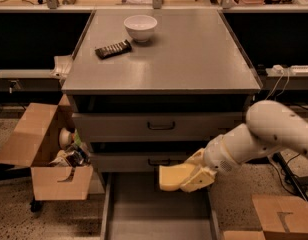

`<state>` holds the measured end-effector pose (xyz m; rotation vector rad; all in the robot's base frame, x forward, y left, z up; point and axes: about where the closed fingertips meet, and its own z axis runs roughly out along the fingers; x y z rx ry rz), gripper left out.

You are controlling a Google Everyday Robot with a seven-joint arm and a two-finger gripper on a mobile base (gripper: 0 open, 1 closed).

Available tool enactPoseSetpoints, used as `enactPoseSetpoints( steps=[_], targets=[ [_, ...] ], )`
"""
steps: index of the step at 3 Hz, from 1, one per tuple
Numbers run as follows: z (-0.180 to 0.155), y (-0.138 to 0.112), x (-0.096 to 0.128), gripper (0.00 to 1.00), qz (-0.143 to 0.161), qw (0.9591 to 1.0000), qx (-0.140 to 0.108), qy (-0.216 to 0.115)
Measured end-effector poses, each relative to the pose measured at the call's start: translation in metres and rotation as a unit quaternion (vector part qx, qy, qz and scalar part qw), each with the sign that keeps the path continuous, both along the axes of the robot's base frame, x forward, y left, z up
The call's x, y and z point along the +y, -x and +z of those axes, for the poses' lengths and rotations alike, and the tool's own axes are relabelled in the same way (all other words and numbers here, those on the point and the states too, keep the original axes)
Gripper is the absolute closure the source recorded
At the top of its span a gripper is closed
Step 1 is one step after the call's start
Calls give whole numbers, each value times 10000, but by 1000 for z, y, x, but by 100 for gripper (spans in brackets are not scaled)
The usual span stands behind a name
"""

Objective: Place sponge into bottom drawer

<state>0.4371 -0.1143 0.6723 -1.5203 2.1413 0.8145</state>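
At the far left, an open cardboard box (41, 156) sits on the floor beside the cabinet, its flap folded outward. Inside it lies a jumble: a pale rounded item near the top and darker, crumpled things below it, too mixed to tell apart.

On the grey cabinet top (194, 59), toward the far left, lies a dark wrapped bar (113, 49). Just right of it and farther back stands a white bowl (140, 27), upright, close to the bar but apart from it.

Below the top, the upper drawer (119, 126) and the middle drawer (121, 161) are both pushed in, each with a dark handle at its centre. Under them the bottom drawer (144, 214) is pulled out toward the near side, a shallow grey tray with low side walls and its flat floor showing.

The sponge (171, 177) is pale yellow and hangs over the far end of that tray, right of centre, in front of the middle drawer's lower edge; whether it touches the floor cannot be told. The gripper (194, 177) reaches in from the right, and its claw is clamped on the sponge's right side. The white arm (264, 134) runs up and off to the right.

A second cardboard box (281, 214) stands on the floor at the near right.
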Motion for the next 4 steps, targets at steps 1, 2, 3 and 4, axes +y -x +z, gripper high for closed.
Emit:
enactPoseSetpoints(
  steps=[1,2,3,4],
  targets=[
    [-85,26,14,100,-280,9981,516,185],
    [-158,47,32,100,-424,9932,1072,186],
    [-204,54,52,100,-292,9880,1518,-43],
    [-223,59,60,100,-248,9848,1715,-148]
  ],
)
